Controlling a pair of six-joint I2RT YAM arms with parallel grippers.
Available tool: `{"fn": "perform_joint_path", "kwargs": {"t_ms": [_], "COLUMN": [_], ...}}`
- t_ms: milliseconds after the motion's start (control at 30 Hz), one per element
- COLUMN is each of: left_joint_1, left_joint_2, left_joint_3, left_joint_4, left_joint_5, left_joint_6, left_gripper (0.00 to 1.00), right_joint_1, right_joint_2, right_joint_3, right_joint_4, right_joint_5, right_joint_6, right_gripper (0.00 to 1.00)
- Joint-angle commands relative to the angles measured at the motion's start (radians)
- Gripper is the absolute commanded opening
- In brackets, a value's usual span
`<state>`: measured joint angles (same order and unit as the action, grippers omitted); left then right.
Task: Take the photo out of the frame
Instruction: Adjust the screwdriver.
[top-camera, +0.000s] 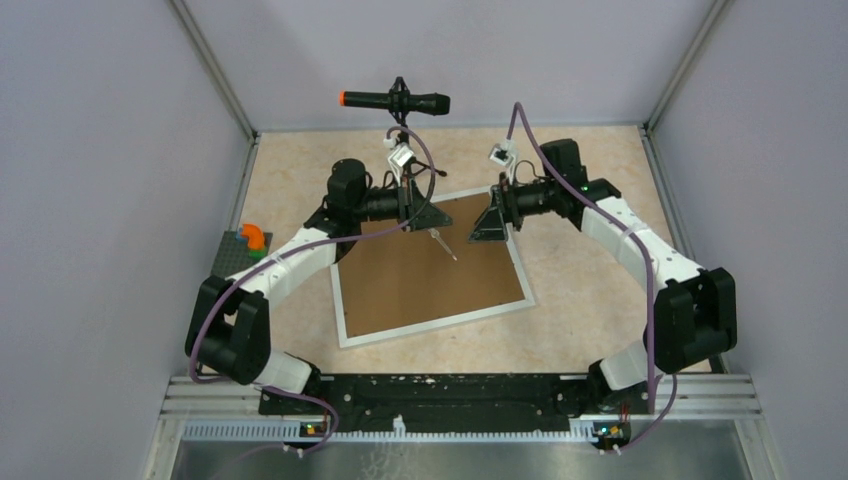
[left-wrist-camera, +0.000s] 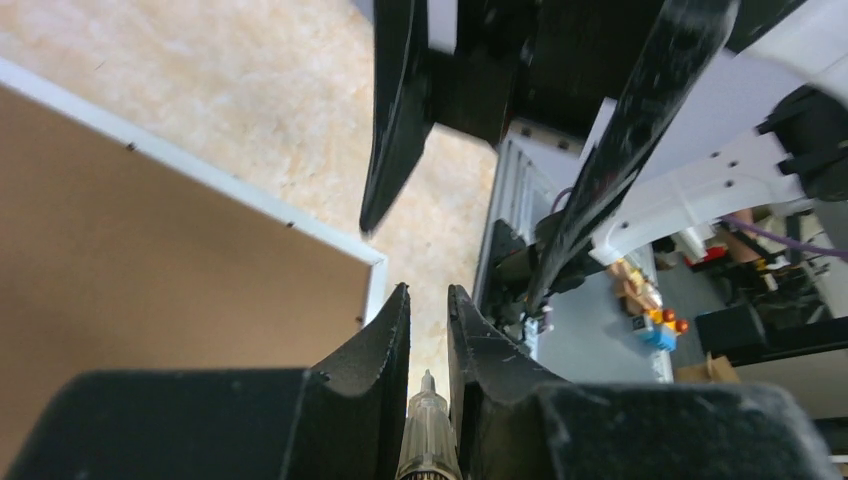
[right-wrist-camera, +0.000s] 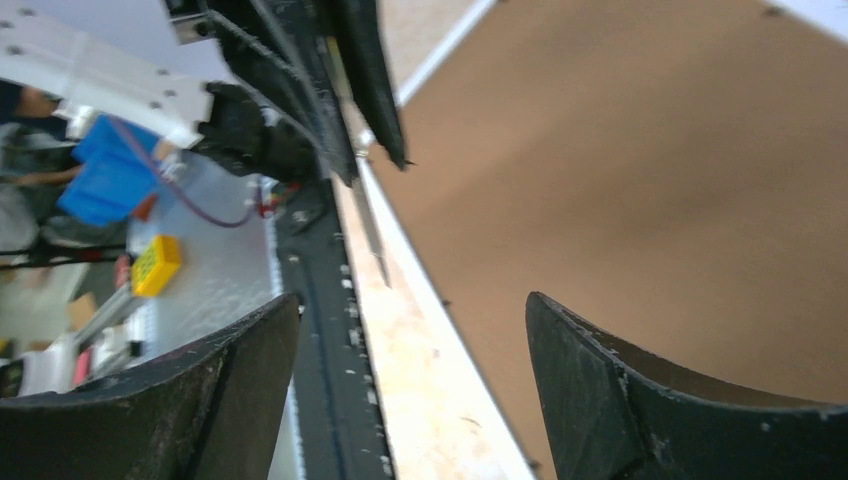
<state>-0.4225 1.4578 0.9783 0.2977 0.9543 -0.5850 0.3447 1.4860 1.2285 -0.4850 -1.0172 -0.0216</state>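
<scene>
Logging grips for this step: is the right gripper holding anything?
No, in its wrist view the right gripper shows jaws wide apart with nothing between them, the frame lying beyond.

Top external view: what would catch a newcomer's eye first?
The large white rectangular picture frame lies flat in the middle, brown board back up. Above its far edge the two black grippers face each other: the left gripper pinches a thin silver tool held about level above the board, the right gripper stands open.

L claw (left-wrist-camera: 428, 300) clamped on slim metal tool (left-wrist-camera: 428, 432), just beside frame (left-wrist-camera: 250, 205) corner. Frame lies brown back up on bench (left-wrist-camera: 250, 90). R claw (left-wrist-camera: 452, 262) opposite, jaws apart.
</scene>
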Motion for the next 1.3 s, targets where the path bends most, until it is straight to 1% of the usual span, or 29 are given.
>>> {"fn": "perform_joint_path", "kwargs": {"t_ms": [0, 67, 233, 433, 500, 533, 600, 633, 667, 733, 767, 833, 867, 967, 1033, 1167, 1267], "left_joint_1": [0.010, 0.011, 0.011, 0.011, 0.011, 0.011, 0.012, 0.011, 0.010, 0.011, 0.013, 0.019, 0.022, 0.027, 0.027, 0.027, 0.027], "left_joint_2": [-0.027, -0.026, -0.019, -0.017, -0.018, -0.019, -0.023, -0.026, -0.027, -0.032, -0.035, -0.045, -0.051, -0.069, -0.079, -0.091, -0.084], "left_joint_3": [-0.031, -0.045, -0.078, -0.087, -0.091, -0.093, -0.090, -0.084, -0.073, -0.042, -0.031, -0.011, 0.000, 0.041, 0.049, 0.026, 0.016], "left_joint_4": [0.259, 0.316, 0.389, 0.415, 0.411, 0.408, 0.382, 0.360, 0.306, 0.216, 0.188, 0.127, 0.087, -0.088, -0.150, -0.142, -0.100], "left_joint_5": [0.064, 0.066, 0.061, 0.062, 0.061, 0.060, 0.056, 0.053, 0.048, 0.043, 0.051, 0.079, 0.095, 0.091, 0.109, 0.126, 0.139], "left_joint_6": [-0.192, -0.229, -0.285, -0.304, -0.301, -0.296, -0.280, -0.264, -0.242, -0.195, -0.172, -0.123, -0.095, 0.050, 0.114, 0.107, 0.074], "left_gripper": [0.00, 0.00, 0.00, 0.00, 0.00, 0.00, 0.00, 0.03, 0.06, 0.21, 0.30, 0.45, 0.48, 0.52, 0.56, 0.56, 0.52], "right_joint_1": [0.060, 0.081, 0.141, 0.167, 0.167, 0.167, 0.168, 0.168, 0.168, 0.168, 0.168, 0.168, 0.168, 0.168, 0.168, 0.168, 0.168], "right_joint_2": [-0.046, -0.042, -0.026, 0.011, 0.015, 0.015, 0.014, 0.013, 0.012, 0.003, -0.004, -0.019, -0.025, -0.042, -0.054, -0.072, -0.076], "right_joint_3": [-0.056, -0.075, -0.098, -0.114, -0.115, -0.116, -0.116, -0.114, -0.112, -0.113, -0.119, -0.129, -0.132, -0.134, -0.143, -0.165, -0.170], "right_joint_4": [0.197, 0.239, 0.282, 0.314, 0.320, 0.326, 0.336, 0.334, 0.323, 0.301, 0.300, 0.291, 0.281, 0.252, 0.253, 0.287, 0.292], "right_joint_5": [-0.163, -0.173, -0.160, -0.153, -0.154, -0.160, -0.173, -0.173, -0.171, -0.150, -0.137, -0.104, -0.089, -0.022, 0.001, 0.006, 0.000], "right_joint_6": [0.170, 0.224, 0.265, 0.302, 0.303, 0.304, 0.311, 0.311, 0.307, 0.285, 0.281, 0.267, 0.248, 0.216, 0.208, 0.220, 0.224], "right_gripper": [0.78, 0.76, 0.70, 0.56, 0.45, 0.34, 0.16, 0.05, 0.00, 0.00, 0.00, 0.00, 0.00, 0.00, 0.00, 0.00, 0.00]}}
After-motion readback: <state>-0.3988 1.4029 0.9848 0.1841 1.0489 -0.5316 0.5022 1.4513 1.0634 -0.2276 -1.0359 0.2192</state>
